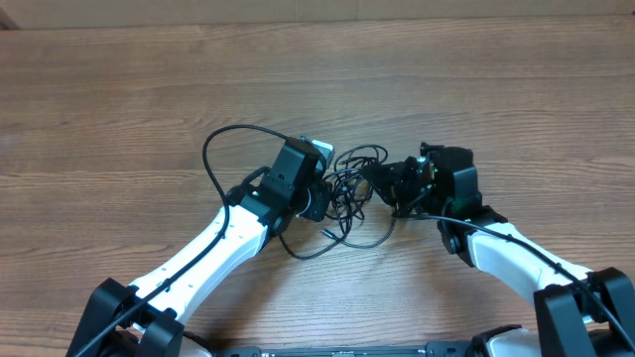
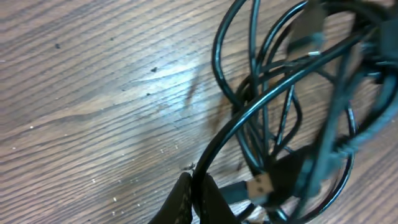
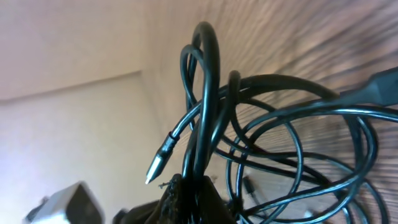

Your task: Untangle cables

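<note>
The cables (image 1: pixel 349 183) are a tangle of thin black loops at the table's middle, between my two grippers. My left gripper (image 1: pixel 325 196) comes in from the left, and in its wrist view the left gripper (image 2: pixel 196 185) is shut on one black strand (image 2: pixel 236 124) that curves up and right. A small USB plug (image 2: pixel 261 185) lies just right of its fingers. The right gripper (image 1: pixel 385 180) meets the tangle from the right. In its own view the right gripper (image 3: pixel 196 183) is shut on a couple of looped strands (image 3: pixel 208 93), with a silver-tipped plug (image 3: pixel 158 163) hanging beside it.
The wooden table (image 1: pixel 119 89) stretches on all sides. A thicker black wire (image 1: pixel 213 149) arches out from my left arm to the left of the tangle. One cable loop (image 1: pixel 327 250) trails toward the front edge. My left wrist's pale camera housing (image 3: pixel 62 205) shows blurred.
</note>
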Motion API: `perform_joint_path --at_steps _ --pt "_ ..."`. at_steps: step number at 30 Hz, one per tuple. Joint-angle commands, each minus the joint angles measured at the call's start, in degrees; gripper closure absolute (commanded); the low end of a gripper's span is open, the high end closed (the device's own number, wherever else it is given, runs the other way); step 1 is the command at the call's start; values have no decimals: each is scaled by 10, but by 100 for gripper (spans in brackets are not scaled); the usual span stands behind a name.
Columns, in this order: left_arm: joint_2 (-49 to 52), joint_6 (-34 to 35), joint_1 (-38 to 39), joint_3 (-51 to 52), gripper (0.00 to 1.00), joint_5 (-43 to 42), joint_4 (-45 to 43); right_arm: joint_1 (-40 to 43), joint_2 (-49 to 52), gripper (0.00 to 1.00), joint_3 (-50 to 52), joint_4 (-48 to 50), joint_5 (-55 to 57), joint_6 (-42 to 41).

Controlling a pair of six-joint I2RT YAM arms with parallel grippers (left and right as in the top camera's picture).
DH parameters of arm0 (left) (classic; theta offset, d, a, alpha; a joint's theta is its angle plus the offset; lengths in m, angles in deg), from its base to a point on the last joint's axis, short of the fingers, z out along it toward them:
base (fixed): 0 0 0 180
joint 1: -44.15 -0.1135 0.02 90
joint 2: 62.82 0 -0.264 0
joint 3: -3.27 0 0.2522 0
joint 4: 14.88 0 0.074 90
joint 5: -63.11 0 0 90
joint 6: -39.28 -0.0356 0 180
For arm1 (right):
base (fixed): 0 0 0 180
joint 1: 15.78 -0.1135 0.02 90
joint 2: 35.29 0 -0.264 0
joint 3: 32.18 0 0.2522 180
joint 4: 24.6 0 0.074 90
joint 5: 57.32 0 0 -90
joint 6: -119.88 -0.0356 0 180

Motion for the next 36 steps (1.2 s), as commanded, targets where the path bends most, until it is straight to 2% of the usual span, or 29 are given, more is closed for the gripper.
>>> perform_joint_path --at_steps 1,10,13,14,15,17,20,23,29,36 --pt "5 10 3 0 95 26 2 13 0 96 -6 30 -69 1" --pt "5 10 3 0 95 21 2 33 0 96 -6 85 -141 0" --pt "5 10 3 0 94 -31 0 34 0 96 -6 83 -133 16" --pt "5 10 3 0 86 -58 -1 34 0 96 -6 83 -126 25" --pt "5 10 3 0 61 -107 -2 34 0 96 -6 71 -107 43" --pt "5 9 3 0 21 -160 -4 34 0 96 -6 35 -77 49" --pt "5 9 3 0 14 -210 -8 34 0 96 -6 -22 -34 49" --pt "5 9 3 0 6 -220 -9 34 0 96 -6 -33 -23 49" --pt "5 10 4 0 2 -229 -21 34 0 96 -6 -31 -24 49" --pt "5 15 3 0 0 -299 -82 34 0 96 -6 -34 -11 52"
